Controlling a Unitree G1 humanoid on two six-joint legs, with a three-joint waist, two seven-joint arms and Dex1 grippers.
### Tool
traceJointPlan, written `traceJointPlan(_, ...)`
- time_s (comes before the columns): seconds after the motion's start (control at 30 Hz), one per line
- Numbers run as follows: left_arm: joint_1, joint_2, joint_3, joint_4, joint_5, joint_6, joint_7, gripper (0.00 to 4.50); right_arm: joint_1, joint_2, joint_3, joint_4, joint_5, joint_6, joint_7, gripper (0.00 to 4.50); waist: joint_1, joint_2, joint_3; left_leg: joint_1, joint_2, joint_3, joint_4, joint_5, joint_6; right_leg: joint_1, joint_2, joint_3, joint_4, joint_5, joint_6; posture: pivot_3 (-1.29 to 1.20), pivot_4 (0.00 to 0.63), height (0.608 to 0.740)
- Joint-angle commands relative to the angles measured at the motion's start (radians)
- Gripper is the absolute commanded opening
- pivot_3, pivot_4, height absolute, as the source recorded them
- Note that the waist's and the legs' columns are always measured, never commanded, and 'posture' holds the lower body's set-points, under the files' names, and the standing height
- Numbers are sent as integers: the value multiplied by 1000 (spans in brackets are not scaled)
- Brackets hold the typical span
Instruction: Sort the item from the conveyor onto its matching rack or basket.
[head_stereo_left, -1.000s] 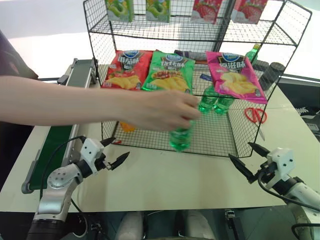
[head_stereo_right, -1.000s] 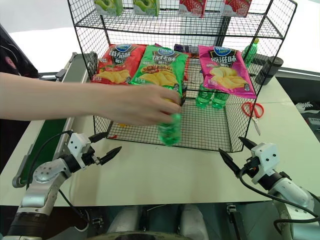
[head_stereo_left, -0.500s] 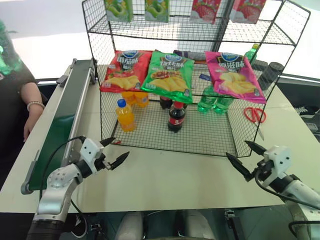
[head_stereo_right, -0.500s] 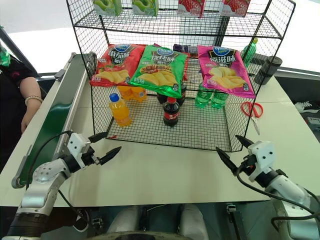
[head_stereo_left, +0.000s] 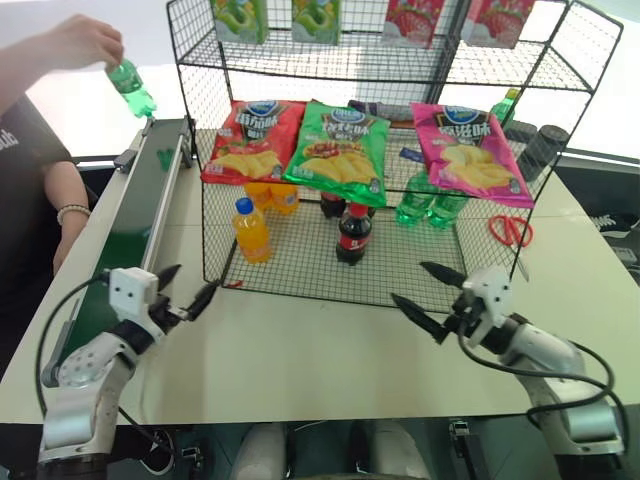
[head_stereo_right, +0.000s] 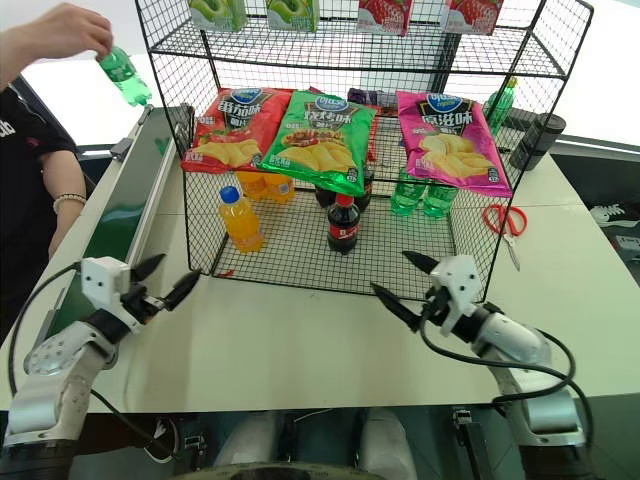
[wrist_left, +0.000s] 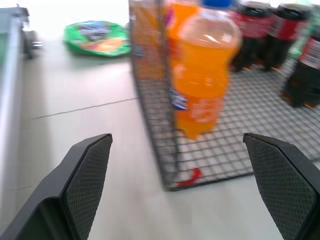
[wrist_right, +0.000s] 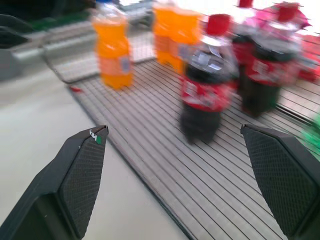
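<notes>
A person's hand holds the item, a green soda bottle (head_stereo_left: 130, 88), tilted in the air above the far end of the conveyor (head_stereo_left: 128, 235), which runs along the table's left side. The rack (head_stereo_left: 400, 272) stands at the table's middle, its lowest mesh tray facing me. My left gripper (head_stereo_left: 192, 283) is open and empty, low beside the conveyor's near end and in front of the tray's left corner. My right gripper (head_stereo_left: 412, 283) is open and empty just before the tray's front edge. Both are far from the item.
The tray holds an orange drink bottle (head_stereo_left: 250, 230), a cola bottle (head_stereo_left: 352, 233) and green bottles (head_stereo_left: 428, 205). Snack bags (head_stereo_left: 335, 142) lie on the sloped tier above. Red scissors (head_stereo_left: 510, 230) lie right of the rack. The person (head_stereo_left: 40, 170) stands at the conveyor's left.
The person's arm left the tray with the green bottle and now holds it over the conveyor's far end. My left gripper shifted left toward the conveyor; my right gripper moved left along the tray's front.
</notes>
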Motion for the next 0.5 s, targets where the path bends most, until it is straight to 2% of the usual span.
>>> traceJointPlan(0.03, -10, 24, 82, -1, -44, 50, 35, 4500, -9, 22, 44, -54, -4, 4, -3, 4416, -1, -1, 0, 0, 0, 0, 0, 0, 0, 0, 0, 0, 0, 0, 0, 0, 150, 724)
traceJointPlan(0.2, -43, 13, 172, 40, -90, 67, 88, 4500, -29, 60, 114, -57, -23, 11, -20, 4416, -2, -1, -1, 0, 0, 0, 0, 0, 0, 0, 0, 0, 0, 0, 0, 0, 150, 724)
traceJointPlan(0.37, -98, 13, 164, 136, 25, -31, 174, 4500, -57, 109, 238, -105, -94, 46, -65, 4416, -2, -2, -1, 0, 0, 0, 0, 0, 0, -1, 0, 0, 1, 0, 0, 0, 150, 724)
traceJointPlan(0.5, -148, -16, 173, 188, 59, -88, 247, 4500, -67, 118, 264, -109, -91, 70, -70, 4416, 0, -5, -3, 0, 0, 0, 0, 0, -1, 0, 0, 0, 0, 0, 0, 0, 150, 724)
